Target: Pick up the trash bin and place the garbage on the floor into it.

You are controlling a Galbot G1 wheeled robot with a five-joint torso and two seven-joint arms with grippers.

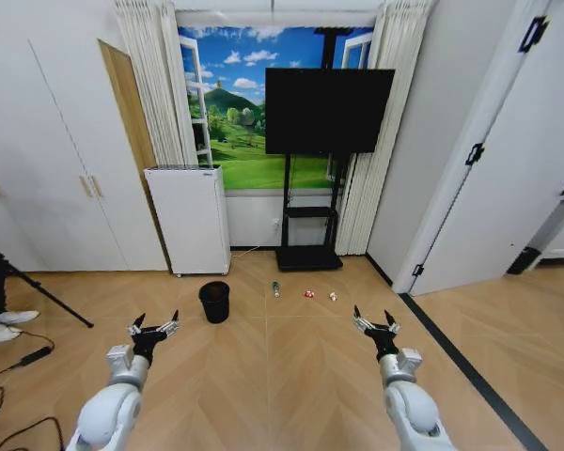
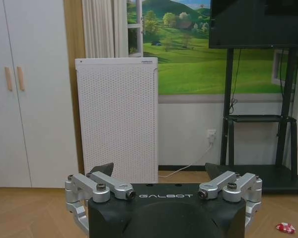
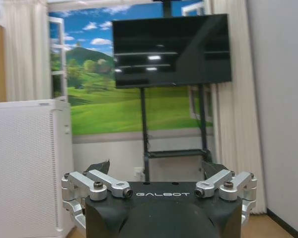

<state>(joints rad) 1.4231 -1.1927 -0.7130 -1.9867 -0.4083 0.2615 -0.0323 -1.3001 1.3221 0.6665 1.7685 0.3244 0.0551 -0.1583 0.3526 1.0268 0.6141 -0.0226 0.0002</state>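
Low in the head view, starting at the left, the left end effector (image 1: 154, 326) hangs above the floor (image 1: 291, 376) with its fingers spread wide; the left wrist view shows the same wide spread, dark fingertips (image 2: 103, 168) well apart, facing the white perforated cabinet (image 2: 116, 124). Just right of and beyond it, a little left of the frame's centre, stands the trash bin (image 1: 214, 302): one small round black plastic bin, slightly tapered, upright on the parquet and far shorter than the cabinet behind it. Right of the bin, along a loose row near mid-frame, lies the garbage, three pieces in all: one little dark green bottle (image 1: 275, 288) and two tiny red-and-white wrappers, the first wrapper (image 1: 309, 293) near the second wrapper (image 1: 333, 296), each apart from the others. One wrapper also shows at the lower right edge of the left wrist view (image 2: 285, 227). Behind the row rises the TV stand (image 1: 308, 256) carrying a dark screen (image 1: 329, 110). Farther right, the right end effector (image 1: 376, 323) also hangs with fingers wide apart, holding nothing. Open tan herringbone floor lies between both end effectors and the bin and litter; a dark strip (image 1: 461, 362) crosses the floor at the lower right.
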